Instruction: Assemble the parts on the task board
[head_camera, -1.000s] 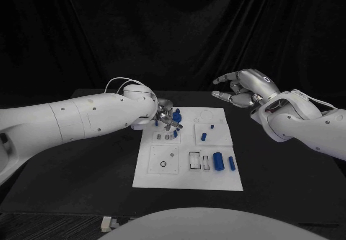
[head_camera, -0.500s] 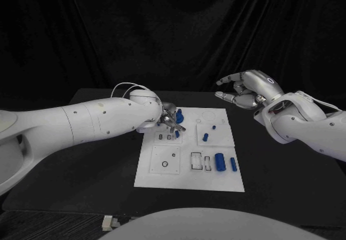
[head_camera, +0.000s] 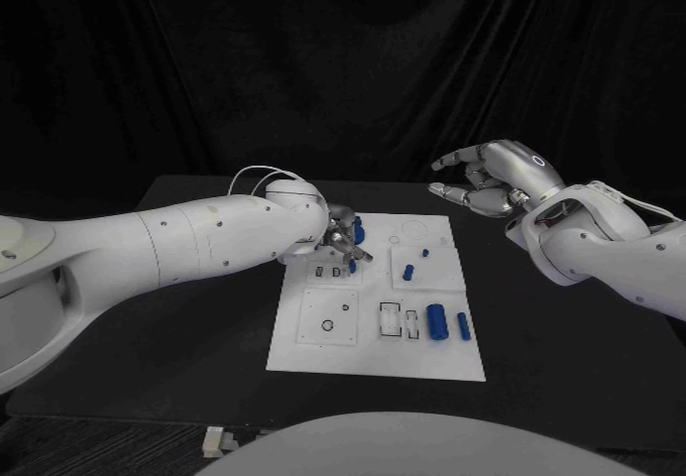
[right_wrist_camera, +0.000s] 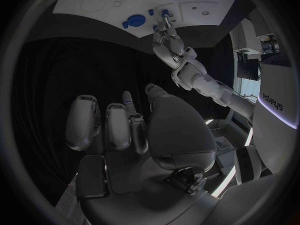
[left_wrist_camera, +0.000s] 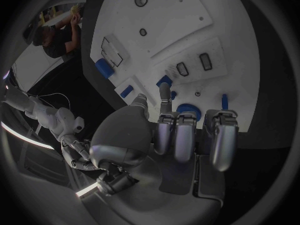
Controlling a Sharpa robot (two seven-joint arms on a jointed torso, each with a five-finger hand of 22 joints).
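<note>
The task board (head_camera: 375,342) lies flat in the middle of the black table (head_camera: 171,327) and serves as the landmark here. The left hand (head_camera: 340,238) hovers low over the board's far left part, fingers pointing down at the small slots there. In the left wrist view its fingertips (left_wrist_camera: 165,92) are close to a small blue part (left_wrist_camera: 164,80) beside two dark rectangular slots, but whether they actually pinch it cannot be told; the other fingers are loosely curled.

A round blue part (head_camera: 358,234) sits on the board's far edge area just beside the left hand. Two small blue pegs (head_camera: 406,270) lie on the board's far right panel. Two larger blue cylinders (head_camera: 434,321) lie side by side near the board's right edge, in its near half, next to a pair of empty rectangular recesses (head_camera: 389,318). A square panel with a small dark ring (head_camera: 326,325) occupies the board's near left part.

The right hand (head_camera: 484,180) is raised off the table beyond the board's far right corner, well apart from it. Its fingers are spread and gently bent, holding nothing.
</note>
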